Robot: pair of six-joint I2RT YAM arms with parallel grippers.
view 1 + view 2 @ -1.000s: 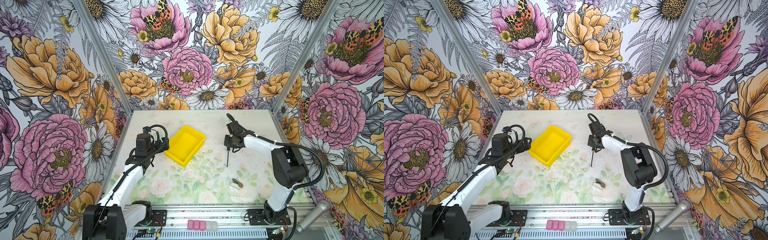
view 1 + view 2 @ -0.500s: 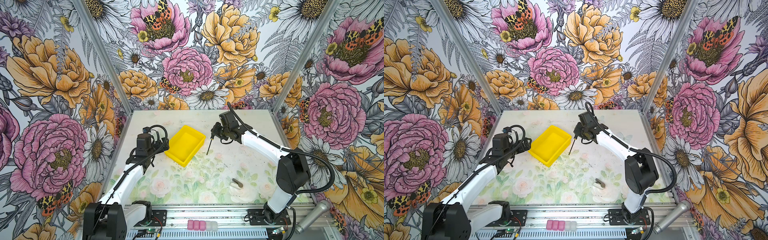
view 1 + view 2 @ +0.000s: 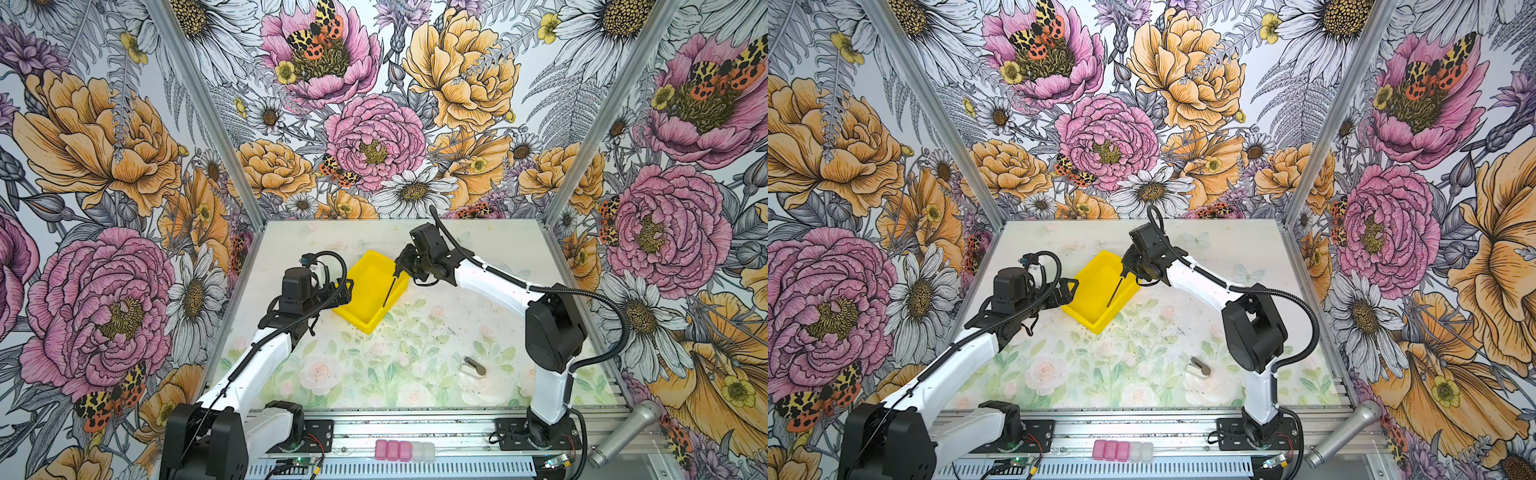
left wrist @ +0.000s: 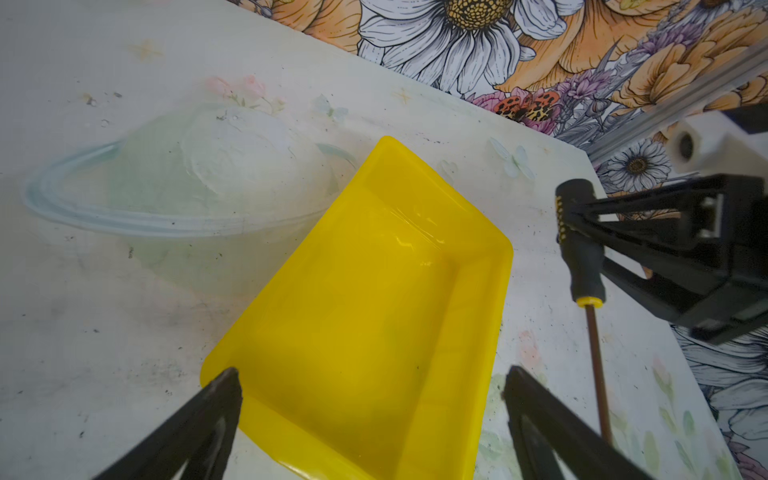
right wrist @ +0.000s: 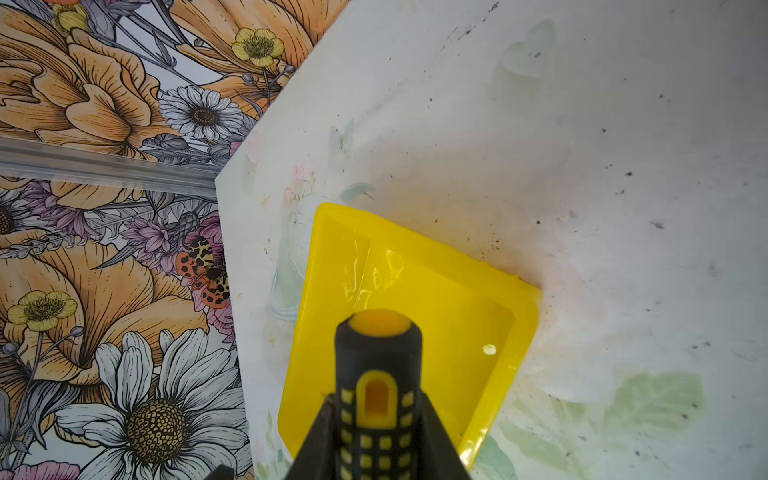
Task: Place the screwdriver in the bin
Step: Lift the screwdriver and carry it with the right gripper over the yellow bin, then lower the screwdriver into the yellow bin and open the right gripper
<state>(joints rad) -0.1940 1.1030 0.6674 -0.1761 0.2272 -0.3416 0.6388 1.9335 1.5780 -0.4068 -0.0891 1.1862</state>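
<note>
1 screwdriver [image 3: 390, 289] – clamped in right jaws, 1 yellow bin [image 3: 365, 297], 1 stapler [image 3: 473, 368]

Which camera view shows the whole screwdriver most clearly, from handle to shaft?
The left wrist view: the screwdriver shows side-on, with black handle, yellow collar and thin shaft, held by the right gripper. Both top views show mostly its small dark shaft over the bin. The right wrist view shows only the handle end.

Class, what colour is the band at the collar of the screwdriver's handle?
Yellow. The band on the screwdriver shows best in the left wrist view.
</note>
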